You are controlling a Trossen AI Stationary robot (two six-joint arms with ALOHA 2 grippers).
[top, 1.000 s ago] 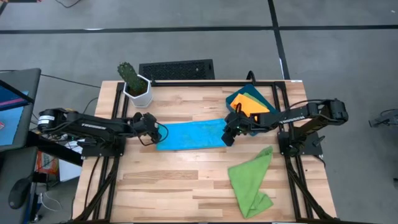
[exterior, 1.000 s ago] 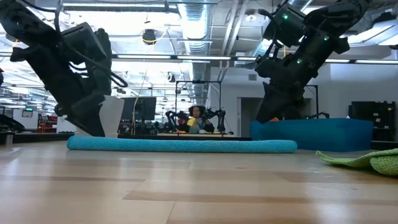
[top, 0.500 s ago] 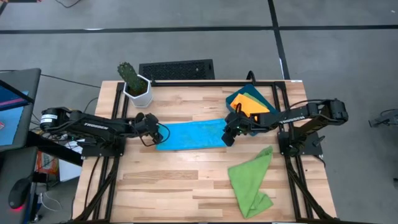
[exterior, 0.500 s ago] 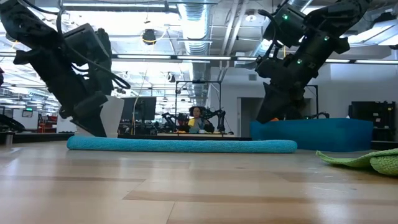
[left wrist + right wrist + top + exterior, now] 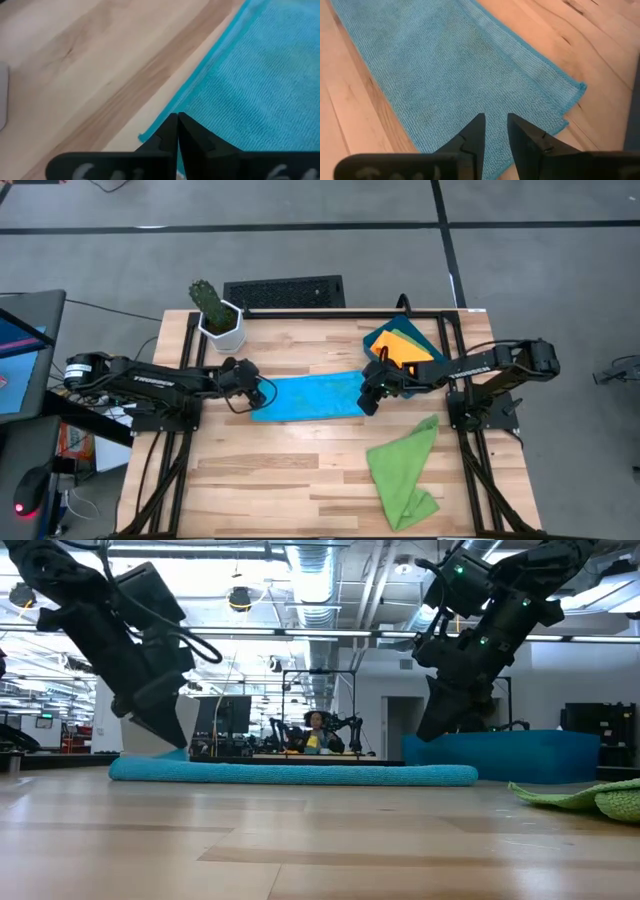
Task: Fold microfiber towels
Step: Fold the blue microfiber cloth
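Note:
A bright blue towel [image 5: 305,397] lies flat along the middle of the table. It looks doubled at its right end, where two stepped corners [image 5: 572,107] show. My left gripper [image 5: 260,396] is shut at the towel's left edge. My right gripper [image 5: 367,396] is at the towel's right edge, its fingers a narrow gap apart with nothing between them. A lime green towel [image 5: 403,470] lies crumpled on the near right of the table. An orange towel [image 5: 392,342] and a green one [image 5: 412,360] lie in the dark-blue tray [image 5: 428,332] at the far right. My left gripper pinches the towel's left edge beside its far-left corner [image 5: 150,132] between its two shut fingers. The fingers slant down from the table's left. That bit of edge [image 5: 176,753] is raised a little off the table, while the towel's other parts lie flat. My right gripper is part open above the towel's right end, with nothing between its fingers, which slant down from the table's right. The cloth beyond them lies flat and slack.
A potted cactus [image 5: 214,313] stands at the table's far left corner. Bare wood [image 5: 270,480] runs along the near left. In the low view, the room behind the table shows other robot arms and a person [image 5: 312,730] far off.
My left gripper has shut on the towel's left edge and moved slightly up and toward the table's right. The towel's left edge has risen a little with it. The towel's other parts have stayed in place.

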